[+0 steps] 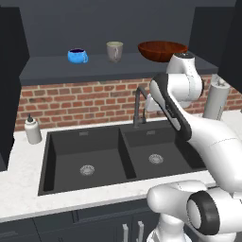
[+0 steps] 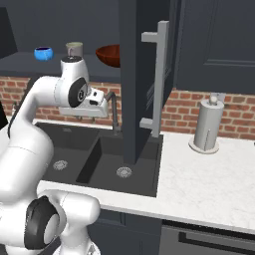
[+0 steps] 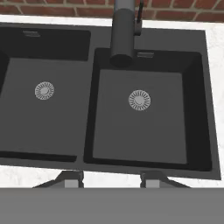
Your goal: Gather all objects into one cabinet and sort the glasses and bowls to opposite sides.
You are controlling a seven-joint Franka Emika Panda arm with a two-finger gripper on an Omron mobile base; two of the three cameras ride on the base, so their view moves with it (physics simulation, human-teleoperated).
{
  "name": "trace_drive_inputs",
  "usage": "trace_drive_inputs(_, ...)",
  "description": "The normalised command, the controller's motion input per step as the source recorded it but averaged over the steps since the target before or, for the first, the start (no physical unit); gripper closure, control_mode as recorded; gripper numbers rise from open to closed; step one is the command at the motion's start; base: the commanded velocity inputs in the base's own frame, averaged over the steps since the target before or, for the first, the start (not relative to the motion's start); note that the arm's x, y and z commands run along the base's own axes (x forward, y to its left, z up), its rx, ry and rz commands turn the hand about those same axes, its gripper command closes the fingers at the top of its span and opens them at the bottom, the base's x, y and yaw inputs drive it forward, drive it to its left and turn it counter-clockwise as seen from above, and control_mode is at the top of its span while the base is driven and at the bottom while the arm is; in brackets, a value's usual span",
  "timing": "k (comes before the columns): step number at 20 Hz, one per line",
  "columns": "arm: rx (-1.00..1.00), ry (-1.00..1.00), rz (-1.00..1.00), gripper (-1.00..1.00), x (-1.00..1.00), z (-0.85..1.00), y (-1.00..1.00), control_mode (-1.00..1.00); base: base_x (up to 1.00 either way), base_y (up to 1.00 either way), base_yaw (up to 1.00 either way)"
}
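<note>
The cabinet shelf runs above the brick wall with its doors swung open. On it stand a glossy blue cup at the left, one grey-beige mug in the middle and the wide reddish-brown bowl at the right. These also appear as the blue cup, mug and bowl. A second mug is out of view. My gripper hangs open over the double sink, well below the shelf, with nothing between its fingertips.
A dark faucet rises just ahead of the hand over the sink. An open cabinet door with a silver bar handle juts out beside the arm. A soap bottle stands left, a paper towel roll right.
</note>
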Motion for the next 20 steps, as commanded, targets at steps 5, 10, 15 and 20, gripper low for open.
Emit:
trace_drive_inputs(5,0.0,-0.04,0.0,-1.0,-0.55,0.0,0.0,-1.0,0.0,0.0,0.0)
trace_drive_inputs(10,-0.06,-0.12,0.01,-1.0,-1.0,-0.2,0.0,-1.0,0.0,0.0,0.0)
trace_drive_inputs(15,-0.05,-0.15,0.24,-1.0,-0.74,-0.31,0.26,-1.0,0.0,0.0,0.0)
trace_drive_inputs(20,-0.02,-0.11,0.39,-1.0,-0.28,-0.27,0.37,-1.0,0.0,0.0,0.0)
